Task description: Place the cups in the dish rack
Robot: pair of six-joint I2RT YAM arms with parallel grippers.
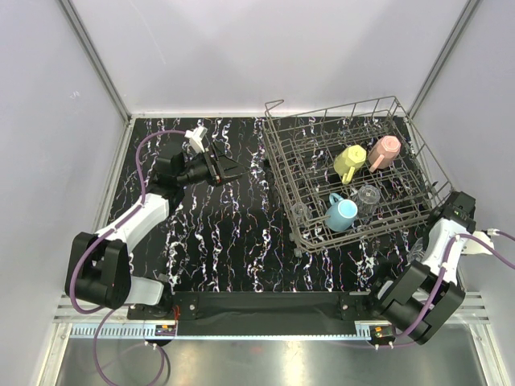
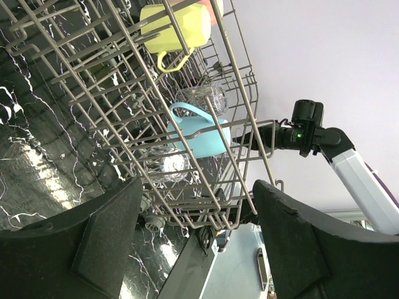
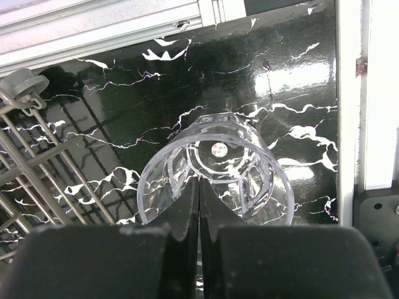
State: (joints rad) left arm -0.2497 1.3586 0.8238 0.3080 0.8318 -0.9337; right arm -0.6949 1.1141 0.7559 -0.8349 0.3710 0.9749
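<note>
Cups fill the right side of the dish rack (image 1: 278, 173): a pale yellow mug (image 1: 349, 163) and a pink mug (image 1: 386, 151) lie side by side toward the far end, and a light blue mug (image 1: 341, 214) lies nearer the arms with a clear glass (image 1: 368, 197) just beside it. The left wrist view shows a second glass (image 2: 167, 165) low in the wires below the blue mug.

One more clear glass (image 3: 215, 149) is outside the rack, on the black white-veined tabletop (image 1: 217, 233) near the rack's right near corner, its mouth turned toward the right wrist camera.

The right pincer (image 3: 199, 187) has its fingers pressed together, with the tips over the near rim of that glass. The rim is not caught between them.

The left pincer (image 1: 229, 170) is spread wide and holds nothing. It hangs over the tabletop to the left of the rack and points toward it.
</note>
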